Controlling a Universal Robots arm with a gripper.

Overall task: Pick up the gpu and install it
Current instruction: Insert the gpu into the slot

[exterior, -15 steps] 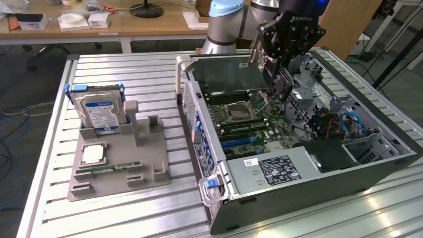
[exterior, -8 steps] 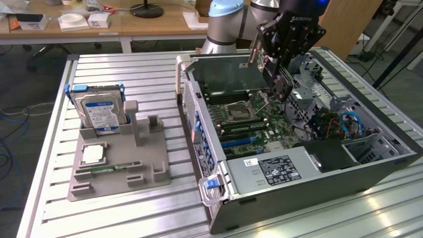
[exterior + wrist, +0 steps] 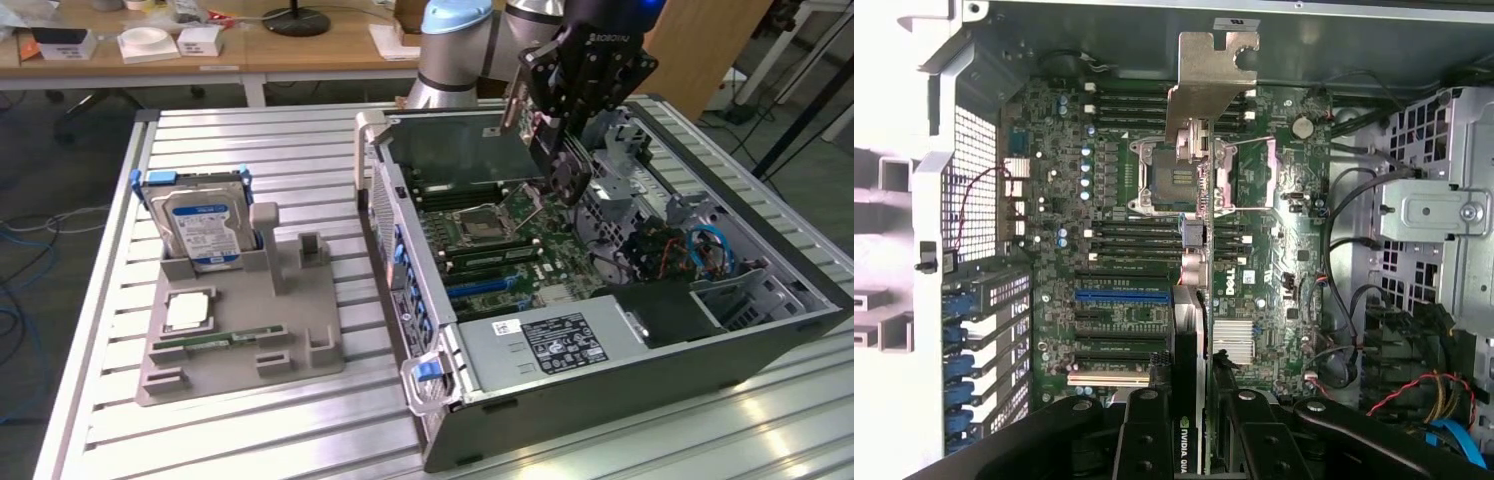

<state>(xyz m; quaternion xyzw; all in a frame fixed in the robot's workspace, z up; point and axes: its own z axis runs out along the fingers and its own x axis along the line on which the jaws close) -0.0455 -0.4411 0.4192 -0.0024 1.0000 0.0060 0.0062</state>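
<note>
The worktop [image 3: 240, 440] carries the open computer case [image 3: 601, 395], which lies on its side with the motherboard [image 3: 1054, 210] facing up.

The gpu [image 3: 1194, 330] is held on edge above the motherboard, over the CPU socket [image 3: 1154, 180]. It is clear of the board and seated in no slot.

The claw [image 3: 558, 165] hangs above the case opening and pinches the gpu at one end, with a finger [image 3: 1144, 425] on each face of the card.

Step in hand: bringing the card to its slot. The following practice is a judgement from the present position.

1. Align before descending. In the wrist view the card edge runs across the expansion slots, the blue slot [image 3: 1119, 297] among them, not along them. The card should lie parallel to its slot first.
2. Point the silver end bracket [image 3: 1209, 85] toward the rear wall openings [image 3: 959, 350].
3. Hold the card upright. A tilted card is likely to catch the slot edge.
4. Press straight down and evenly. With the grip at one end, the bracket end may ride high.
</note>
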